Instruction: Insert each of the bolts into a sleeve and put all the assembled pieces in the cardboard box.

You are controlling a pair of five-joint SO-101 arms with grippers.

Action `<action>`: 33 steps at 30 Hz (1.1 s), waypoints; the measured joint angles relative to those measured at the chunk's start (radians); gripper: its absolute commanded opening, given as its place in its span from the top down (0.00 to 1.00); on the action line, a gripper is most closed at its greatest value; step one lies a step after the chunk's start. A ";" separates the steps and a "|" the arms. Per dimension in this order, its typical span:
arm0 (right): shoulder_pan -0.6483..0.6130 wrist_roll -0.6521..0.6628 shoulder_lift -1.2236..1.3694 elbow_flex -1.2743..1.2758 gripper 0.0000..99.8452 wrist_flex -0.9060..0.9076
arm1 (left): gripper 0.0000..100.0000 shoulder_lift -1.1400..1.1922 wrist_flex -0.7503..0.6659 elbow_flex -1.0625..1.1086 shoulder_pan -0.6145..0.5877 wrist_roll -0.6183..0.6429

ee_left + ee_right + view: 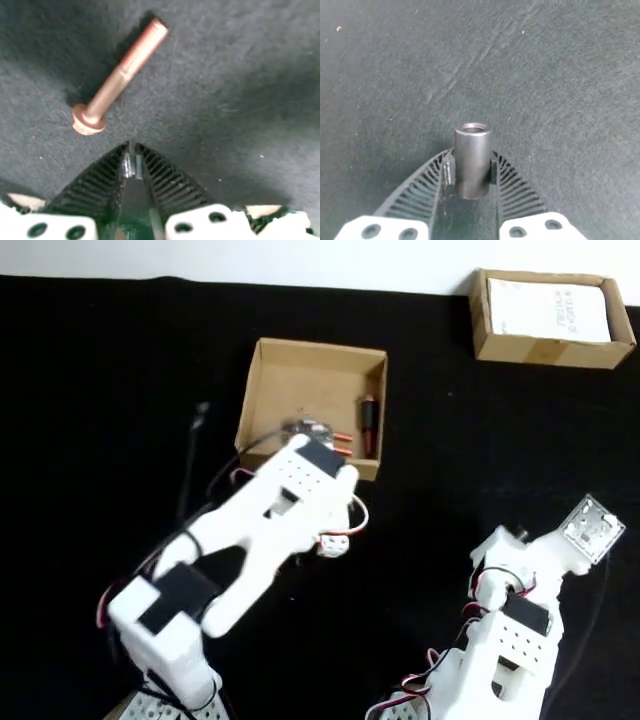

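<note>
Black cloth covers the counter [120,360]. Left wrist view: left hand [131,150] clenched empty, copper bolt [120,75] lying just beyond its tips. Right wrist view: right hand [471,162] grasping an upright sleeve [472,142]. High view adds the cardboard box [262,390], parts [369,425] inside.

i read this site as a robotics lab bench, not a home or a shop. evidence follows. the table [90,360] is covered in black felt-like cloth, a plain work surface. a white arm [250,540] and a second arm [510,640] stand side by side on it. both are built from plastic shells with black servo blocks and exposed wiring [362,514]. the parts are loose hardware: a copper-coloured bolt [117,77] on the cloth and a dark metal sleeve [472,160]. an open cardboard box [300,385] holds a few parts. another box [545,350] holds a printed sheet [548,308]. a white surface [250,258] borders the far edge.
</note>
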 measured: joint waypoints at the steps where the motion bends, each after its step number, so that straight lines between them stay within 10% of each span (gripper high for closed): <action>1: 0.002 0.000 0.000 0.000 0.99 0.000 | 0.99 0.025 0.000 -0.003 -0.002 0.000; 33: -0.031 0.000 0.000 0.000 0.99 -0.026 | 0.99 0.253 -0.015 -0.463 -0.420 0.000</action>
